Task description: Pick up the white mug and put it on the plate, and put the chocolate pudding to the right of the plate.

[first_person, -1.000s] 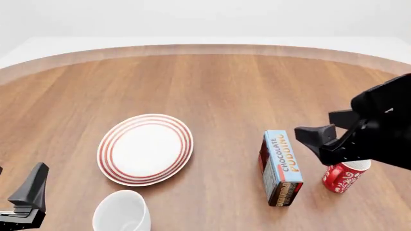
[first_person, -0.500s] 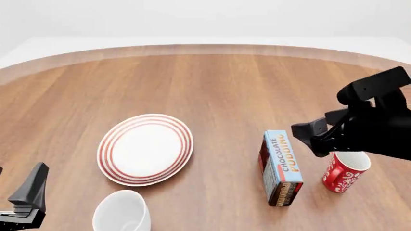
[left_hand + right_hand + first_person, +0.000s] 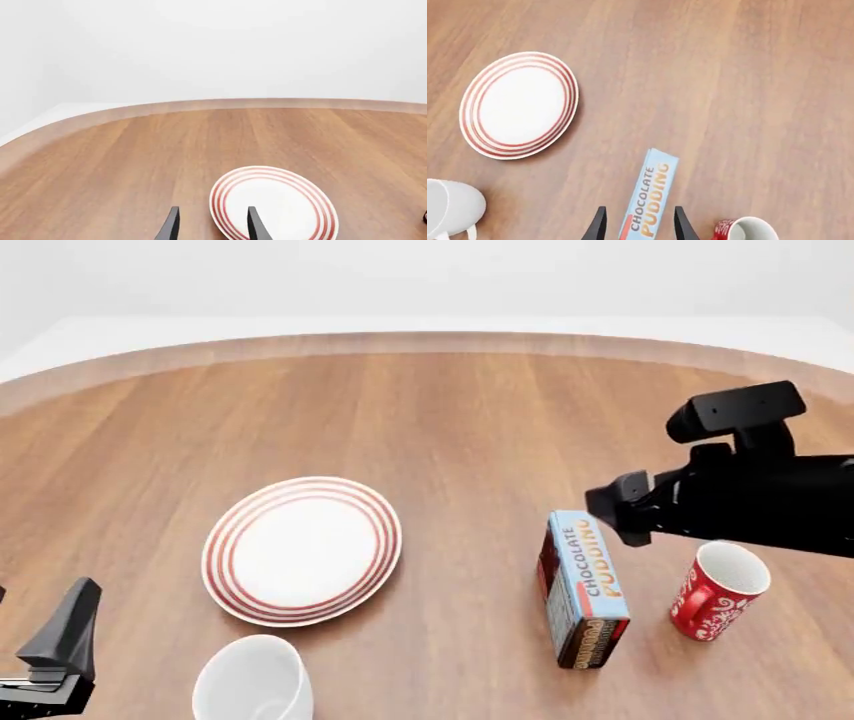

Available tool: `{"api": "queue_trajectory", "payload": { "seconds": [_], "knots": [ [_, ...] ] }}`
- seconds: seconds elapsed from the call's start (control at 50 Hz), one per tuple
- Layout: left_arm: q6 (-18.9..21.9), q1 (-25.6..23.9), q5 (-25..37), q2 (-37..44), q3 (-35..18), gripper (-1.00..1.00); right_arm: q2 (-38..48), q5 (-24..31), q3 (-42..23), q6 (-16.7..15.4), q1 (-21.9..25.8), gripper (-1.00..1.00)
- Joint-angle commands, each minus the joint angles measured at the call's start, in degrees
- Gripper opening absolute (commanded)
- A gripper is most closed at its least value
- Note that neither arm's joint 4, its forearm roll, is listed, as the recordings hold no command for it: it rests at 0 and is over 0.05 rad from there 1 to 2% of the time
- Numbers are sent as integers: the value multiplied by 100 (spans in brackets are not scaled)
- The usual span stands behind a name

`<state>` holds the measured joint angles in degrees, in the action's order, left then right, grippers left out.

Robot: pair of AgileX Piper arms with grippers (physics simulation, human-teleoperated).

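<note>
Wooden brown bench (image 3: 454, 420) on my feed, and the round white plate with red rings (image 3: 302, 550) sits bare. My plain glossy white mug (image 3: 252, 680) is just beside it, nearer me. My right gripper (image 3: 637, 225) hovers spread apart over the light blue chocolate pudding carton (image 3: 585, 588), beside a red swirl-patterned mug (image 3: 715, 590). My left gripper (image 3: 210, 226) is apart too.
</note>
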<state>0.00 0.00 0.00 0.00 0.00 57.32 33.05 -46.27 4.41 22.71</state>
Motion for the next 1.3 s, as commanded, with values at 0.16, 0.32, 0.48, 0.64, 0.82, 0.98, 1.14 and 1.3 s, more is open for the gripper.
{"api": "queue_trajectory", "payload": {
  "seconds": [0.16, 0.32, 0.48, 0.64, 0.82, 0.98, 1.14, 1.3],
  "knots": [
    [0, 0, 0, 0, 0, 100, 480, -216, 72, 142, -48, 100],
    [0, 0, 0, 0, 0, 100, 624, -243, 96, 68, -143, 100],
    [0, 0, 0, 0, 0, 100, 722, -301, 147, 97, -159, 100],
    [0, 0, 0, 0, 0, 100, 908, -396, 151, 113, -129, 100],
    [0, 0, 0, 0, 0, 100, 1084, -563, 265, 227, -28, 100],
    [0, 0, 0, 0, 0, 100, 1158, -665, 369, 273, -62, 100],
    [0, 0, 0, 0, 0, 100, 1172, -736, 607, 42, -313, 100],
    [0, 0, 0, 0, 0, 100, 1206, -785, 681, 62, -323, 100]
  ]
}}
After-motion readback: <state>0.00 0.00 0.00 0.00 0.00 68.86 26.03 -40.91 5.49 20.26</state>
